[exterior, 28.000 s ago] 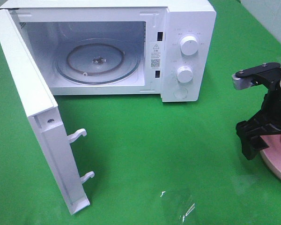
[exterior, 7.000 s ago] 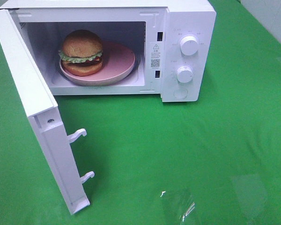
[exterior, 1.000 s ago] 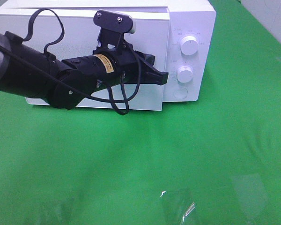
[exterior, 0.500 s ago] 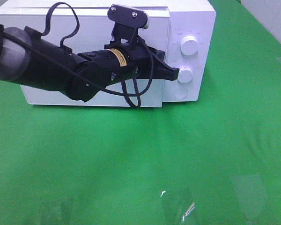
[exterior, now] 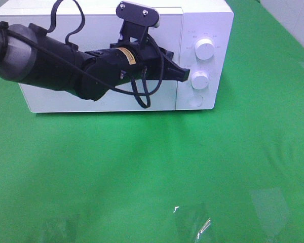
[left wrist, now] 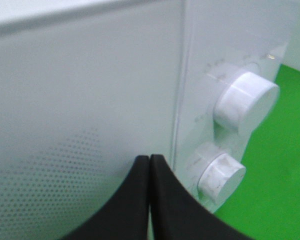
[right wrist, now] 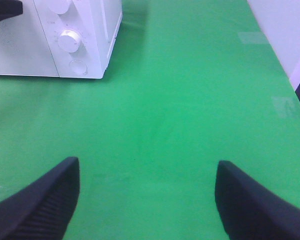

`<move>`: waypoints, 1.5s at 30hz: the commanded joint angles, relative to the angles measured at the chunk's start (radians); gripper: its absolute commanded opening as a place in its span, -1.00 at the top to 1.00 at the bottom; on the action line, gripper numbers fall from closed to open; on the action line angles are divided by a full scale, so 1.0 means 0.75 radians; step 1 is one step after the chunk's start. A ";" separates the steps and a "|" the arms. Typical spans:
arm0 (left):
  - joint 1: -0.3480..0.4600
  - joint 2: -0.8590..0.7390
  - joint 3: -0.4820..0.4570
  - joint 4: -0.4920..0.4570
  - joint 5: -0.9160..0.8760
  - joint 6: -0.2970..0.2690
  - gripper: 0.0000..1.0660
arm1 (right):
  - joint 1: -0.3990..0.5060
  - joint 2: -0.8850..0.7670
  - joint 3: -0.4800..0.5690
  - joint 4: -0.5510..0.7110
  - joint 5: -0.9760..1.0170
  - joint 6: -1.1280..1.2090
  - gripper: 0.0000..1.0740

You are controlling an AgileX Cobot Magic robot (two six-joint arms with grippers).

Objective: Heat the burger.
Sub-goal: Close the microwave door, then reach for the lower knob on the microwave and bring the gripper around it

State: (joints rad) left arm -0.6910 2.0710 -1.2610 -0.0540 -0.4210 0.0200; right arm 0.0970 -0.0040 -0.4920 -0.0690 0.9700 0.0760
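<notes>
Burger: shows in no view. Microwave [exterior: 207, 20] door [exterior: 164, 100] is shut and opaque, so nothing behind it can be made out, and the burger's position relative to either tool cannot be told.

Left arm lies across the door front in the high view and hides much of it. Left tool [exterior: 185, 76] is clenched, with nothing between its fingers; its tip points at the lower knob [exterior: 199, 80], just beside it. Contact cannot be judged from the high view.

Left wrist view, blurred: left tool [left wrist: 149, 157] has its fingers pressed flat together near the seam beside the door, with the upper knob [left wrist: 247, 102] and lower knob [left wrist: 221, 175] clear of the tip.

Right tool [right wrist: 147, 164] appears only in its own wrist view: released, jaws wide apart, empty, over bare green surface [right wrist: 190, 100], well apart from the microwave [right wrist: 97, 35].
</notes>
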 commanded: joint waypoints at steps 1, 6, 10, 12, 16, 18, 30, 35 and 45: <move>0.047 0.000 -0.035 -0.091 -0.075 -0.005 1.00 | -0.007 -0.037 0.000 0.000 -0.012 0.001 -0.33; 0.073 -0.005 -0.035 -0.089 -0.033 -0.007 1.00 | -0.007 -0.037 0.000 0.000 -0.012 0.001 -0.33; 0.035 -0.043 -0.029 -0.089 0.035 -0.005 1.00 | -0.007 -0.037 0.000 0.000 -0.012 0.001 -0.33; 0.013 -0.064 -0.029 -0.089 0.092 -0.007 1.00 | -0.007 -0.037 0.000 0.000 -0.012 0.001 -0.33; -0.019 -0.085 -0.029 -0.091 0.193 -0.008 1.00 | -0.007 -0.037 0.000 0.000 -0.012 0.003 -0.33; -0.045 -0.103 -0.029 -0.091 0.287 -0.008 0.89 | -0.007 -0.037 0.000 0.000 -0.012 0.003 -0.33; -0.213 -0.171 -0.029 -0.091 0.807 -0.008 -0.90 | -0.007 -0.037 0.000 0.000 -0.012 0.003 -0.33; -0.264 -0.177 -0.029 -0.117 1.023 -0.011 -0.89 | -0.007 -0.037 0.000 0.000 -0.012 0.003 -0.33; -0.267 -0.177 -0.031 -0.184 1.563 -0.011 -0.89 | -0.007 -0.037 0.000 0.000 -0.012 0.001 -0.33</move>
State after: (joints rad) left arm -0.8860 1.9490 -1.2780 -0.1870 0.7170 0.0190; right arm 0.0970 -0.0040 -0.4920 -0.0690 0.9700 0.0760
